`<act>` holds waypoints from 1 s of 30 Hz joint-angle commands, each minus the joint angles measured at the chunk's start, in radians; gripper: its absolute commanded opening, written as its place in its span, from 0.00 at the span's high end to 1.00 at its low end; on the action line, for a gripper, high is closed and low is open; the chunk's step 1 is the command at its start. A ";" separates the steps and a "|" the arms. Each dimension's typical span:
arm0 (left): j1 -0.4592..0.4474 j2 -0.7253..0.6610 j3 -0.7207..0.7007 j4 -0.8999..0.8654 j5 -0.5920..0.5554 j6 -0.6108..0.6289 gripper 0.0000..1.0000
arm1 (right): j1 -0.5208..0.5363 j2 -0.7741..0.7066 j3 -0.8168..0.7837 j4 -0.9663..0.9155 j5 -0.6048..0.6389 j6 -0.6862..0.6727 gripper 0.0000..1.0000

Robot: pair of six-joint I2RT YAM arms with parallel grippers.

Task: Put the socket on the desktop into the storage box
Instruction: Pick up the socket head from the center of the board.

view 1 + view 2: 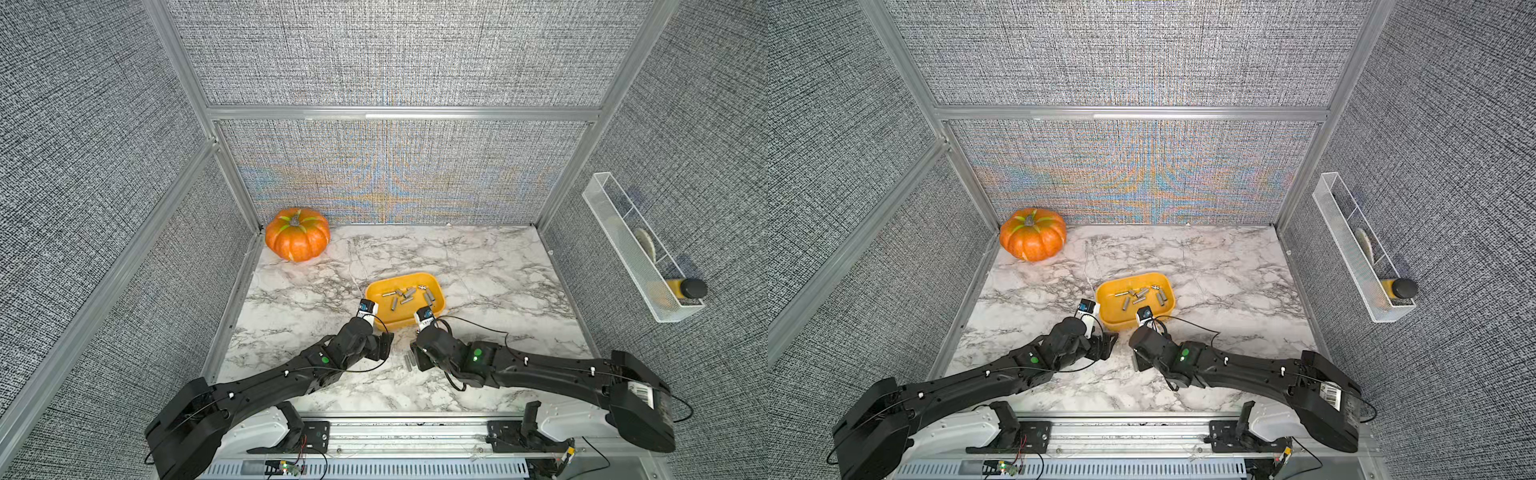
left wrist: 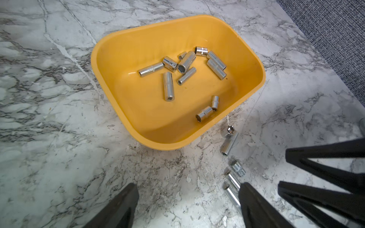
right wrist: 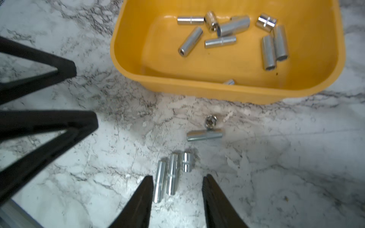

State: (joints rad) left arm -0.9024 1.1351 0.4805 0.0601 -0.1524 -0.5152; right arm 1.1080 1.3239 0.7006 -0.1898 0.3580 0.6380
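Sockets [image 2: 185, 65] lie loose in the storage box [image 2: 150, 31] on the desktop [image 2: 59, 138]. We count five further sockets [image 3: 171, 173] on the marble just beside it. The left gripper [image 2: 188, 187] stands wide and empty. The right gripper [image 3: 177, 177] is parted, with nothing between its jaws.

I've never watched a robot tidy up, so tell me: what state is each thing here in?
Storage box: on the desktop, holding several sockets.
Loose sockets: five outside the box, not yet stored.
Left hand: open, empty.
Right hand: open, empty, pointed at loose sockets.
Pumpkin: upright, far corner.
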 commanded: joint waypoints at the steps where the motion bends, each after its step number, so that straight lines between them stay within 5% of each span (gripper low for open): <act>1: -0.001 0.009 0.000 0.047 0.032 0.014 0.17 | 0.019 0.005 -0.041 0.031 0.011 0.112 0.61; 30: -0.001 0.021 -0.006 0.058 0.063 0.024 0.18 | -0.066 0.208 -0.023 0.163 -0.060 0.055 0.70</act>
State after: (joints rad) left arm -0.9024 1.1572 0.4763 0.1032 -0.0944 -0.4980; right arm 1.0428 1.5265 0.6720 -0.0349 0.2981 0.6983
